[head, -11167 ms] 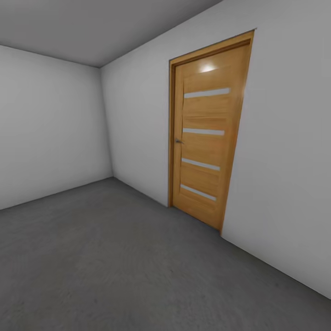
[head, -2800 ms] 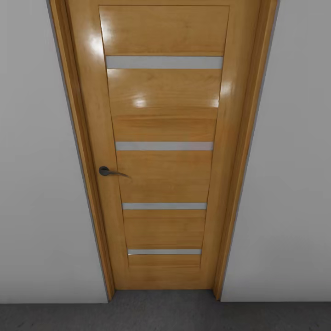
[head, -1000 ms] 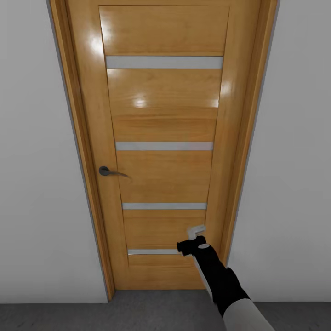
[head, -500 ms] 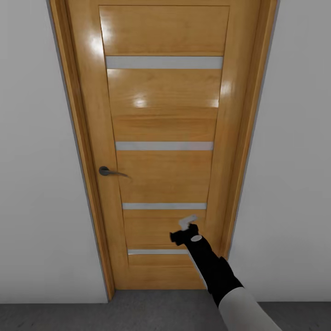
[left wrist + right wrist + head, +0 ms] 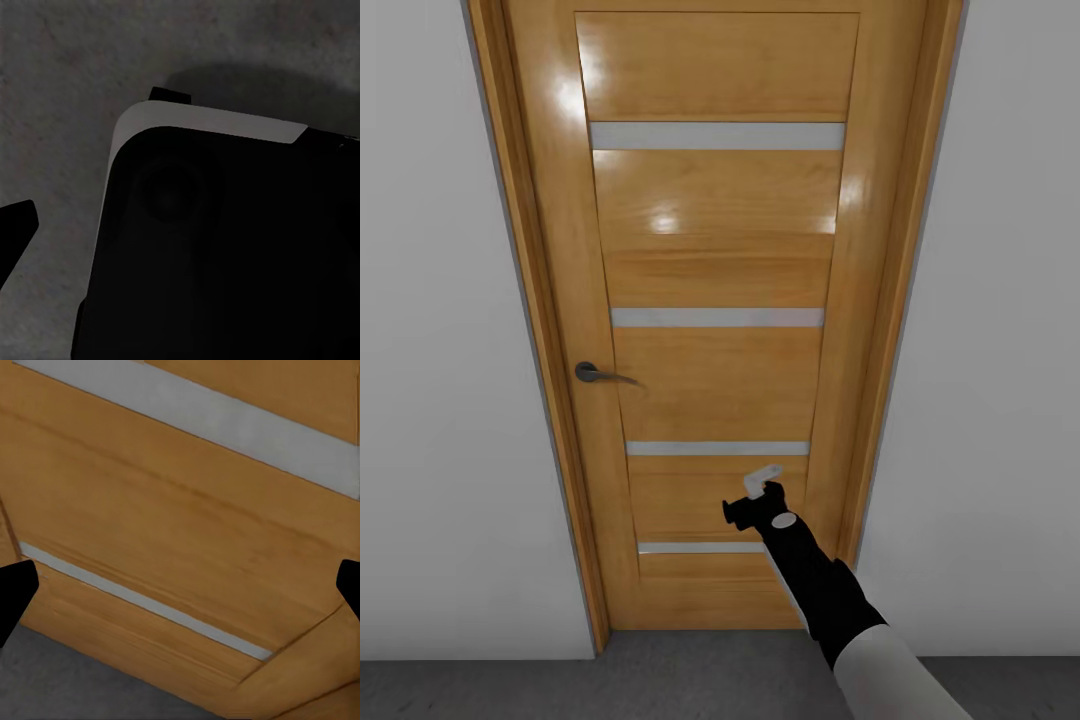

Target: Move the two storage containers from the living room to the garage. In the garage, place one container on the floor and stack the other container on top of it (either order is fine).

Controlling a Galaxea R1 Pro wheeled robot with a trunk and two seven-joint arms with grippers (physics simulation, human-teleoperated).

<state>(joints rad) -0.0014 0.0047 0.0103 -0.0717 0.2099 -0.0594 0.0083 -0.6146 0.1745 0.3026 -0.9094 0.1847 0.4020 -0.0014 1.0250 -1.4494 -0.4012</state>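
Head view is showing the right claw [image 5: 760, 484] reaching toward a closed wooden door [image 5: 715, 260], low on its panel, right of the handle [image 5: 596, 374]. Right wrist view is showing its fingertips [image 5: 15, 592] spread wide, holding nothing. Grey garage floor [image 5: 660, 680] is lying below the door.

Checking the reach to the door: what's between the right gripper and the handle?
In the head view, bare wooden door panel and one grey strip lie between the right gripper and the handle.

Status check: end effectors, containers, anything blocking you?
Right end effector open, empty, raised at lower door panel. No containers in sight. Closed wooden door blocking; handle untouched.
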